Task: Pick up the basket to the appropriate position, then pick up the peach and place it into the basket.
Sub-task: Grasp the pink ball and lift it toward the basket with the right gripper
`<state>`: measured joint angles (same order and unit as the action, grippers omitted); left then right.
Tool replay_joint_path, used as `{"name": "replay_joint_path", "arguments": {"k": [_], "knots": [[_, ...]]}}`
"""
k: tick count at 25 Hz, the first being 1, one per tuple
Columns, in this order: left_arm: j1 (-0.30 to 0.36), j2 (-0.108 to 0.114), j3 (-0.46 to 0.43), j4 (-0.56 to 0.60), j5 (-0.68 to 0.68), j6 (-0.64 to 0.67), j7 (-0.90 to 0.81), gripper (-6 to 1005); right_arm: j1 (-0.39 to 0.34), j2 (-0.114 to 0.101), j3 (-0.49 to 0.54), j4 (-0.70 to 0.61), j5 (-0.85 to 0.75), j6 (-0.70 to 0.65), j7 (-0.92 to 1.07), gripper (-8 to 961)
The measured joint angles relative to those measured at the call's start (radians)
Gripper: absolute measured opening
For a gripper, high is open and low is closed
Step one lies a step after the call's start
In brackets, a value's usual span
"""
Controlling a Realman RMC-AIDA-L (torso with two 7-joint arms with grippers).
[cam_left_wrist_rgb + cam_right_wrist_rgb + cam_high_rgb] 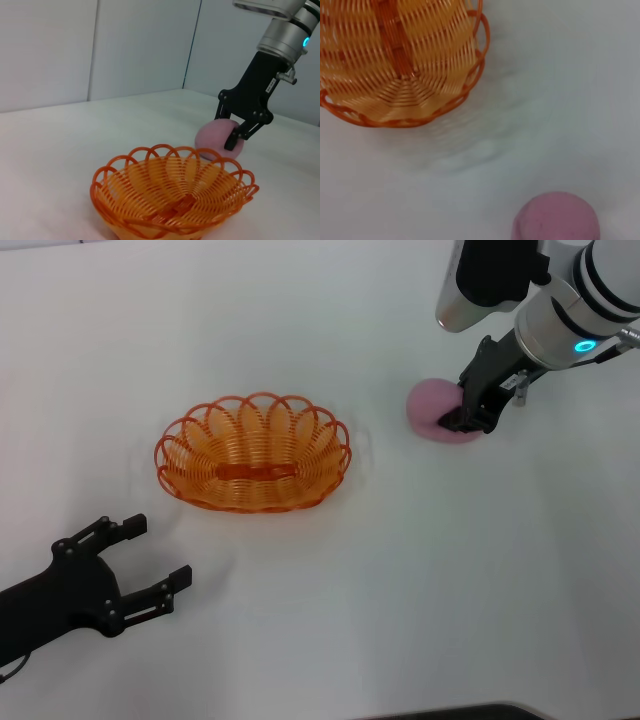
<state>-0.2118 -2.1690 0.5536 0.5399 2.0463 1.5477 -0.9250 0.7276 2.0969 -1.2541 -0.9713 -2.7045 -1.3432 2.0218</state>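
Observation:
The orange wire basket point(252, 452) stands upright on the white table, left of centre, and is empty. It also shows in the left wrist view point(170, 192) and the right wrist view point(405, 60). The pale pink peach point(430, 406) rests on the table to the basket's right, apart from it. It shows in the left wrist view point(210, 140) and the right wrist view point(555, 218) too. My right gripper point(463, 422) point(226, 131) is down at the peach's right side, fingers spread around it. My left gripper point(162, 550) is open and empty, near the front left, short of the basket.
The white table point(330, 620) is bare around the basket and the peach. A pale wall stands behind the table in the left wrist view point(100, 45).

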Motion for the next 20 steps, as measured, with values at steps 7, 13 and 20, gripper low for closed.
{"name": "replay_joint_path", "arguments": {"k": [7,13,20], "knots": [[-0.005,0.0,-0.003,0.0,-0.001,0.006,0.0,887,-0.004,0.0,0.014,-0.029,0.006,-0.02,0.0,236],[-0.005,0.0,-0.003,0.0,-0.002,0.007,0.0,887,-0.02,-0.001,0.05,-0.125,0.085,-0.127,-0.022,237],[-0.004,0.0,-0.003,0.0,-0.002,0.008,0.0,887,-0.055,-0.006,0.077,-0.219,0.199,-0.213,-0.053,239]]}}
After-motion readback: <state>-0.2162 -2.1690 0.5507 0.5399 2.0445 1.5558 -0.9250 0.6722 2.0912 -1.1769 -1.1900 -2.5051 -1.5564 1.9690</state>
